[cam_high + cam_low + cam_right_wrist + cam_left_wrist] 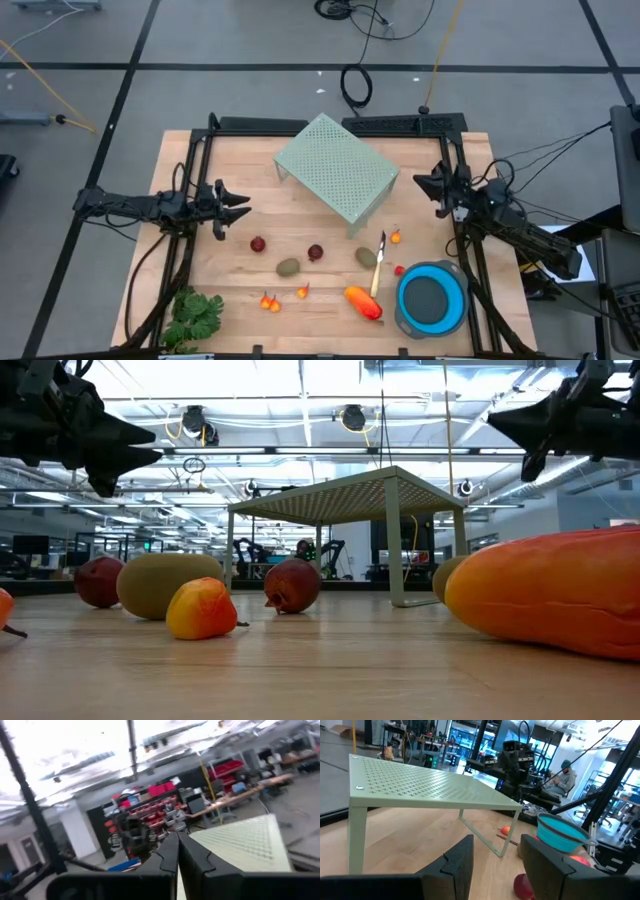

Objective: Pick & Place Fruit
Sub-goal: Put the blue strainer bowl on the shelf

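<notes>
The right gripper (pixel 177 851) has its fingers pressed together, pointing past the pale green perforated shelf (pixel 245 845) toward red bins (pixel 155 790).

**Four viewpoints, one table**

High view: straight down from above, far enough to frame the whole wooden table (pixel 250 215), both arms and the surrounding floor.

Low view: at tabletop level, facing across the boards into the room, very near the long orange-red piece (pixel 560 595), which fills the right side. Shares with the high view the perforated green stand (pixel 350 495) and a dark red ball (pixel 292 586).

Left wrist view: forward past its own fingers (pixel 457 865), close to the stand, toward the blue bowl (pixel 561 831) and a seated person (pixel 563 777) beyond.

Right wrist view: tilted upward past its fingers (pixel 167 857), catching the stand's top and the ceiling.
</notes>
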`<state>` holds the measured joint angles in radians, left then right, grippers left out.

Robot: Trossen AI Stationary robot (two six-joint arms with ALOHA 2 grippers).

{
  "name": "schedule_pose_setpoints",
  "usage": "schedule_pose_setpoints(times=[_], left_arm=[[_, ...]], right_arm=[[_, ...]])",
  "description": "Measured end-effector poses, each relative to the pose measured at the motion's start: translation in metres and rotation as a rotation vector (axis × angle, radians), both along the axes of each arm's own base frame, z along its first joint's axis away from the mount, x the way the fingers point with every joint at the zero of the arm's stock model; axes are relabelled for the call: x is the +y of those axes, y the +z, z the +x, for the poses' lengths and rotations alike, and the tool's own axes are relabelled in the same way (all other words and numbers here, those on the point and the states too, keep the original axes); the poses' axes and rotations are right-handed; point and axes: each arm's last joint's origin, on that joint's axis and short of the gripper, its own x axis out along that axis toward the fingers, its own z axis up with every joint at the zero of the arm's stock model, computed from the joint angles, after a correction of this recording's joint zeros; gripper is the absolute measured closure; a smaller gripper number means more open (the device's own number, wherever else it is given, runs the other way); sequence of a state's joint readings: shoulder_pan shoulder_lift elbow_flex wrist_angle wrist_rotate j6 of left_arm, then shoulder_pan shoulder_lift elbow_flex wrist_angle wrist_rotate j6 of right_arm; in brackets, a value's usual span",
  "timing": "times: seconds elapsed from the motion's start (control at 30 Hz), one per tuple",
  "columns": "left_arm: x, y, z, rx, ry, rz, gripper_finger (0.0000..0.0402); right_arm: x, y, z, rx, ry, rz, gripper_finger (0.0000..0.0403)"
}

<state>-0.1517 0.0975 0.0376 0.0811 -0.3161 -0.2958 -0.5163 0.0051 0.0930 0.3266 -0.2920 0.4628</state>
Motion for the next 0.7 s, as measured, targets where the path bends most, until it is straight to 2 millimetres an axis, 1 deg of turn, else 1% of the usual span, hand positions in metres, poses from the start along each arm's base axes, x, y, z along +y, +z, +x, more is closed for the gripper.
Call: schedule_pose_setpoints(times=[0.2,0.43,0.5,0.6,0.7], left_arm=[[0.000,0.000,0.000,0.000,0.000,0.000,0.0240],[0.000,0.000,0.000,0.001,0.000,0.001,0.0240],[0.000,0.000,0.000,0.001,0.000,0.001,0.0240],[0.000,0.000,0.000,0.002,0.000,0.005,0.0240],[0.000,0.000,0.000,0.002,0.000,0.005,0.0240]], right_arm=[[0.001,0.003,-0.001,-0.030,-0.001,-0.020,0.0403],[0.001,0.005,-0.001,-0.045,0.013,-0.003,0.0403],[0.002,0.004,0.000,-0.025,0.050,-0.021,0.0403],[0.004,0.003,0.002,0.018,0.133,-0.095,0.0403],[0.004,0.014,0.002,0.028,0.156,-0.104,0.0403]])
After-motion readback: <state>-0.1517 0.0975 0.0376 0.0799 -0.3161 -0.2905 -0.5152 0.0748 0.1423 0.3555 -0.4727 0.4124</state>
